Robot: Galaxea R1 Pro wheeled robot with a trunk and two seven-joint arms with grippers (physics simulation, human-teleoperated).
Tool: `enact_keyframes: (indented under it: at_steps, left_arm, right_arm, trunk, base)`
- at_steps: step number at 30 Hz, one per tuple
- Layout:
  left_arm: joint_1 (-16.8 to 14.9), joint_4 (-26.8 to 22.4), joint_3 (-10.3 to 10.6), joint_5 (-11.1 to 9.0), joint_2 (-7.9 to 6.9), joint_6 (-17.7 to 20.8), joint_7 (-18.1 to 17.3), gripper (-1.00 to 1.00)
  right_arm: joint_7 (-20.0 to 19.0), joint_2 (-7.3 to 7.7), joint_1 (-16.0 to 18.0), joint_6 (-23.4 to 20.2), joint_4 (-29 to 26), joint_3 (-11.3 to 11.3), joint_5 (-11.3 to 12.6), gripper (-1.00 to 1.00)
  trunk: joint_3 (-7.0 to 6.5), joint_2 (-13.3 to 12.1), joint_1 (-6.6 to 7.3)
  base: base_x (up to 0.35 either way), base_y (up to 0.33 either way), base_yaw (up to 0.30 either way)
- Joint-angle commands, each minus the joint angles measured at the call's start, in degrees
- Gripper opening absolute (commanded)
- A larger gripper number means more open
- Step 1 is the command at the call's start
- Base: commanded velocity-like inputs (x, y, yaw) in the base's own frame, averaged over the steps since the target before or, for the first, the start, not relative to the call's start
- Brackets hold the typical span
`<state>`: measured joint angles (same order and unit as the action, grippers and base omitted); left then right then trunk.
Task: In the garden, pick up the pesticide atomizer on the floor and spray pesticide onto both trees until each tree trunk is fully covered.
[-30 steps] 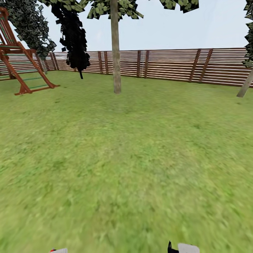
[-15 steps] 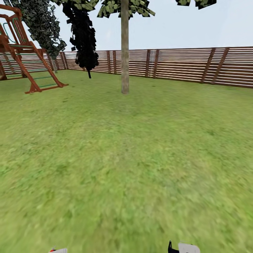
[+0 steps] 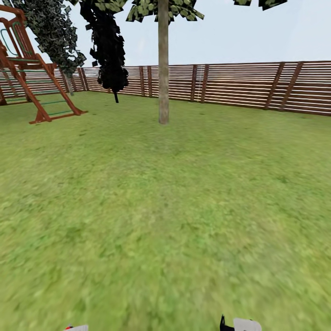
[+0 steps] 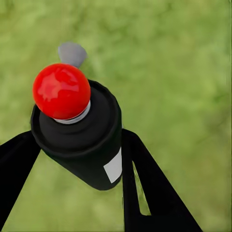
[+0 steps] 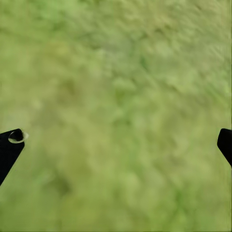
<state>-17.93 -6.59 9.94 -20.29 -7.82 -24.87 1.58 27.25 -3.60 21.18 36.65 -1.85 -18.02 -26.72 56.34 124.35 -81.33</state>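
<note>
While I'm parked on this fuzzy green lawn (image 3: 184, 220), my left end effector (image 4: 77, 145) is clamped around the pesticide atomizer (image 4: 79, 137), a stubby black cylinder with a glossy red ball tip. My right end effector (image 5: 116, 140) is spread wide over grass. Up ahead stands a smooth, pale mottled tree trunk (image 3: 163, 69), straight as a post, before the brown slatted fence (image 3: 239, 85).

whole head view swings since a second ago, so the camera turns, pale tree trunk (image 3: 163, 69) now sits further right, red climbing frame (image 3: 32, 78) shows more, leaning trunk at right edge slips out
</note>
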Motion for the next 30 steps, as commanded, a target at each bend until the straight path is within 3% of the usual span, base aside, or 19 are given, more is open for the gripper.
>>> enact_keyframes:
  at_steps: [1,30]
  left_arm:
    - [0.0,0.0,-0.01,0.02,0.0,0.0,0.0,-1.0]
    - [0.0,0.04,-0.18,-0.01,-0.07,0.0,0.52,-1.0]
  right_arm:
    - [0.0,0.0,0.0,0.0,0.0,0.0,0.0,1.0]
    - [0.0,0.0,0.0,0.0,0.0,-0.05,0.0,1.0]
  trunk:
    - [0.0,0.0,0.0]
    - [0.0,0.0,0.0]
  base:
    - [0.338,0.0,0.0]
    - [0.338,0.0,0.0]
